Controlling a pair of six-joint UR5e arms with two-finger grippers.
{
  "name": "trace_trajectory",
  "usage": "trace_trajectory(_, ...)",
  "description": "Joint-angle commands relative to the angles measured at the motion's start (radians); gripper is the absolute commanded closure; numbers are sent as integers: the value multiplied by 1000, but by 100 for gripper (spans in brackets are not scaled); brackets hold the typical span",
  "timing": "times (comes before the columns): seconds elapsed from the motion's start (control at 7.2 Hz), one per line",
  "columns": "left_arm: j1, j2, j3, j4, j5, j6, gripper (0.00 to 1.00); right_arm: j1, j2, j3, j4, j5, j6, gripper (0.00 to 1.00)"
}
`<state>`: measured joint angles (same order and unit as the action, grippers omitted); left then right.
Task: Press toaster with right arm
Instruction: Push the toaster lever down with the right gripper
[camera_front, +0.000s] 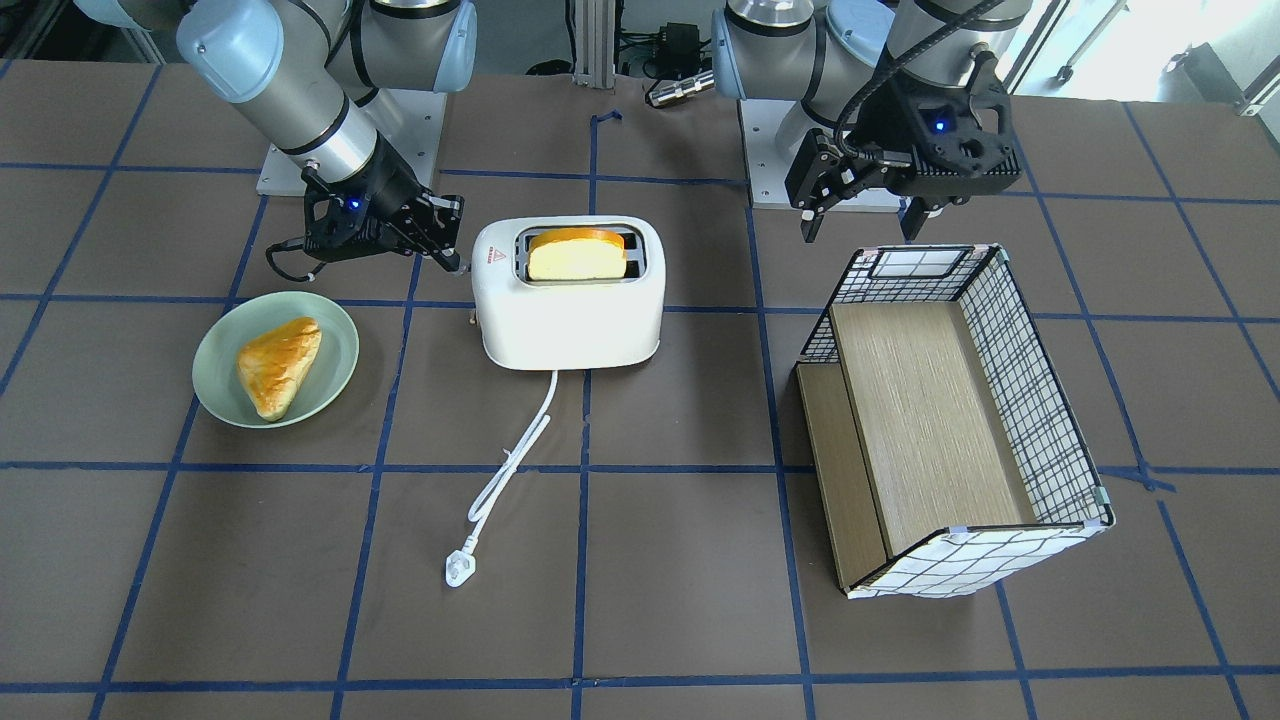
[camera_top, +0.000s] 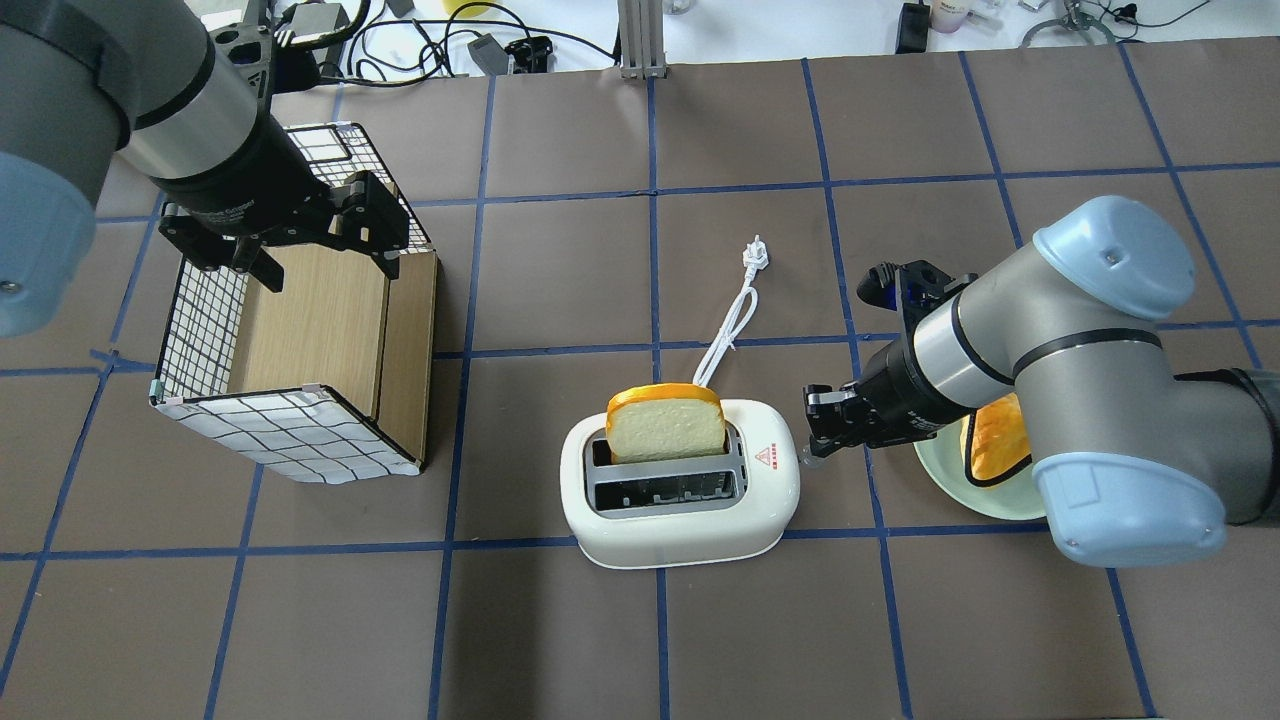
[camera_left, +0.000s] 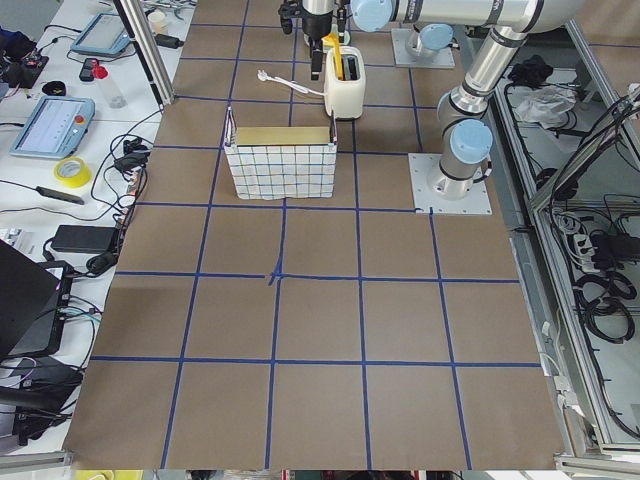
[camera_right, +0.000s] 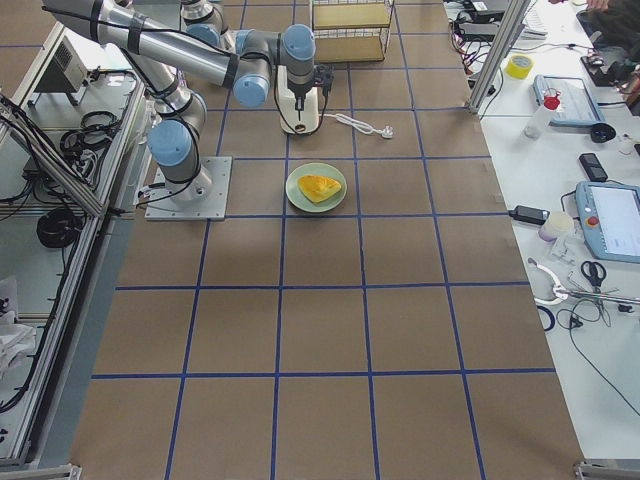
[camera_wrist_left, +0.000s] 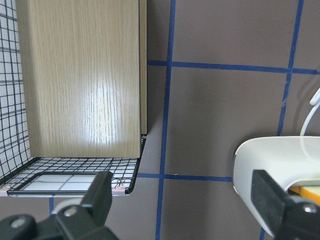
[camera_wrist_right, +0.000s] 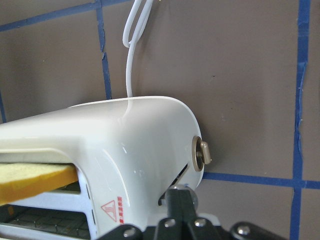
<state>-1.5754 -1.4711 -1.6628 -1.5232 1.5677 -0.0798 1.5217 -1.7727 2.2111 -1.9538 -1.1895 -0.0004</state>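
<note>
The white toaster (camera_front: 570, 310) stands mid-table with a bread slice (camera_front: 577, 257) sticking up from one slot. It also shows in the overhead view (camera_top: 680, 520) and the right wrist view (camera_wrist_right: 125, 145). My right gripper (camera_front: 452, 258) is shut, and its tip (camera_top: 808, 452) rests against the toaster's end by the red triangle mark. In the right wrist view the closed fingertips (camera_wrist_right: 181, 197) sit at the lever slot, just below a round knob (camera_wrist_right: 201, 152). My left gripper (camera_top: 320, 265) is open and empty above the wire basket (camera_top: 200, 320).
A green plate (camera_front: 215, 385) with a pastry (camera_front: 278, 365) lies beside the right arm, partly hidden under it in the overhead view. The toaster's white cord ends in a plug (camera_front: 460, 570) on the table. The basket (camera_front: 1040, 400) has wooden shelves.
</note>
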Motion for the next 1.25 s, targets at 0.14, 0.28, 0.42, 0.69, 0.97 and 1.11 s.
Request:
trace_trajectory(0.14,0,0,0,0,0,0,0,2,1,16,1,2,-10,100)
trace_trajectory(0.28,0,0,0,0,0,0,0,2,13,18,0,2,-21,100)
trace_trajectory(0.42,0,0,0,0,0,0,0,2,27,18,-8,1,-23,100)
trace_trajectory(0.69,0,0,0,0,0,0,0,3,45,25,-10,-1,-30,100)
trace_trajectory(0.97,0,0,0,0,0,0,0,5,76,27,-11,-1,-33,100)
trace_trajectory(1.11,0,0,0,0,0,0,0,5,79,27,-11,-2,-33,100)
